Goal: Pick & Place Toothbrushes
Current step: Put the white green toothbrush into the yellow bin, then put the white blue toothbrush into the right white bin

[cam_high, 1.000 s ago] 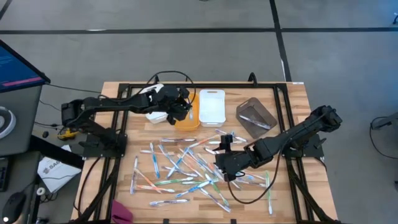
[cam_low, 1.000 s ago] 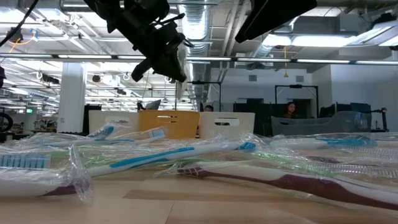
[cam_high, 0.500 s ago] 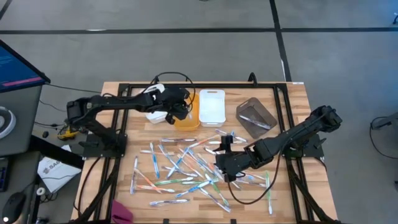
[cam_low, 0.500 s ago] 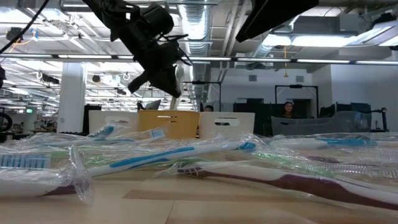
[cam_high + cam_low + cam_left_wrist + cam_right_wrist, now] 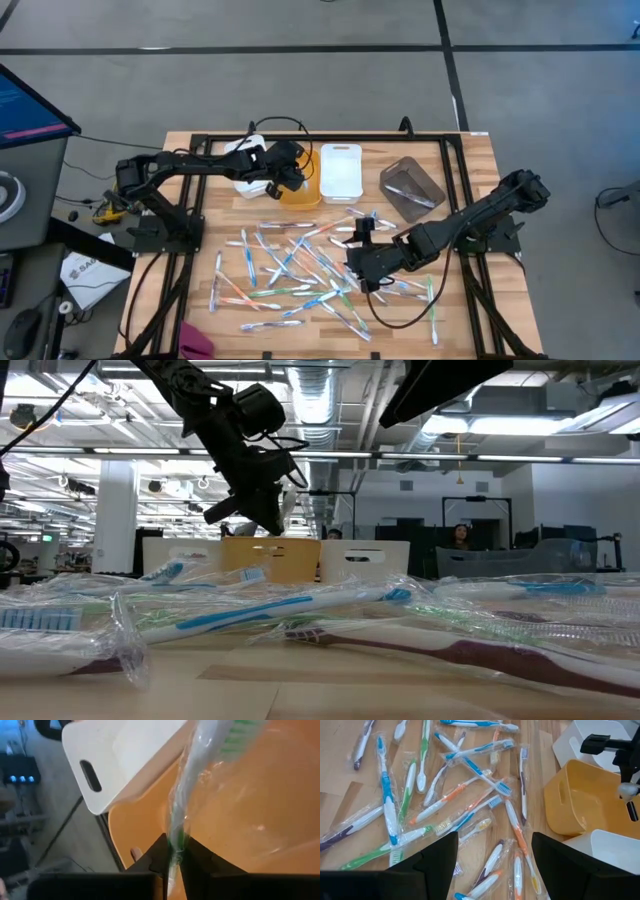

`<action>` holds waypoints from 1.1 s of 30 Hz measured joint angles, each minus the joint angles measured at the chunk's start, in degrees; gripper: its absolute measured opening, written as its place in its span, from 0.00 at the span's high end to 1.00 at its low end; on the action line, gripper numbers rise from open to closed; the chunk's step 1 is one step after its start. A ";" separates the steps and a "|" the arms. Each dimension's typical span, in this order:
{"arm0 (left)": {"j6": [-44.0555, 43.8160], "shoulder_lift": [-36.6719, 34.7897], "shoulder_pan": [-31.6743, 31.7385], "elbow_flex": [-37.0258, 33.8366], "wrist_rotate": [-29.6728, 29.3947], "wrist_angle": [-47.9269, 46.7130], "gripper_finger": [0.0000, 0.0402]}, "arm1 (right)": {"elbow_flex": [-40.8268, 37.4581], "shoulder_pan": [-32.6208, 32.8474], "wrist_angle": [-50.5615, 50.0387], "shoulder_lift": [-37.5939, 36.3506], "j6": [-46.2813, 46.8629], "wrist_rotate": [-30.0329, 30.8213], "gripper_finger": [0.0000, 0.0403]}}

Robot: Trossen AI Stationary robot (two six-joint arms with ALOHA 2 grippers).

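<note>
- Since a second ago, left end effector [image 5: 283,172] has moved down over the yellow bin [image 5: 301,190].
- Fingers pinch the green toothbrush [image 5: 186,805] above it; I should release low, centred.
- Right end effector [image 5: 362,262] hangs apart.

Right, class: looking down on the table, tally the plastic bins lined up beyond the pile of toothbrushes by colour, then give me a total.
White plastic bins: 2
Orange plastic bin: 1
Clear grey plastic bin: 1
Total: 4
</note>
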 joint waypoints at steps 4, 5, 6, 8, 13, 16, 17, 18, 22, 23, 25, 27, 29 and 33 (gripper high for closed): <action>-1.45 0.00 0.00 0.00 0.00 -0.50 0.88 | 0.00 0.00 0.00 0.00 0.42 0.00 0.38; -1.50 0.00 0.00 0.00 0.00 -0.61 0.87 | 0.00 0.00 0.00 0.00 0.57 -0.01 0.38; -1.67 0.00 0.00 0.00 0.00 -0.61 0.86 | 0.00 0.00 0.00 0.00 0.82 -0.02 0.38; -2.98 -0.02 0.02 0.00 0.00 -0.89 0.84 | 0.00 0.00 0.00 0.00 0.87 -0.02 0.38; -3.91 -0.02 0.02 0.00 0.03 -4.05 0.80 | 0.00 0.00 0.00 0.00 1.05 -0.02 0.38; -3.91 -0.02 0.02 0.00 0.03 -5.13 0.77 | 0.00 0.00 -0.01 0.00 1.05 -0.02 0.38; -3.91 -0.02 0.02 0.00 0.04 -5.45 0.77 | 0.00 0.00 0.00 0.00 1.05 -0.02 0.38; -3.89 -0.02 0.02 0.00 0.04 -5.55 0.76 | 0.00 0.00 0.00 0.00 1.05 -0.02 0.38; -3.75 -0.15 -0.06 0.00 -1.65 -5.50 0.73 | 0.00 0.00 -0.02 0.00 1.05 -0.02 0.38; -3.74 -0.62 -0.28 -0.04 -3.50 -5.71 0.72 | 0.00 0.00 -0.02 0.00 1.05 -0.02 0.38; -3.73 -2.04 -0.99 -0.04 -8.09 -5.67 0.72 | 0.00 0.00 -0.02 0.00 1.06 -0.02 0.38; -3.77 -4.36 -2.15 -0.04 -10.28 -6.13 0.71 | 0.00 0.00 -0.07 0.00 1.07 -0.02 0.38; -4.41 -7.43 -3.92 -0.04 -9.73 -6.32 0.71 | 0.00 0.00 -0.48 0.00 1.07 0.05 0.38; -13.01 -13.74 -8.81 -0.02 -4.58 -5.76 0.72 | 0.00 -0.58 -2.32 0.00 3.35 0.17 0.38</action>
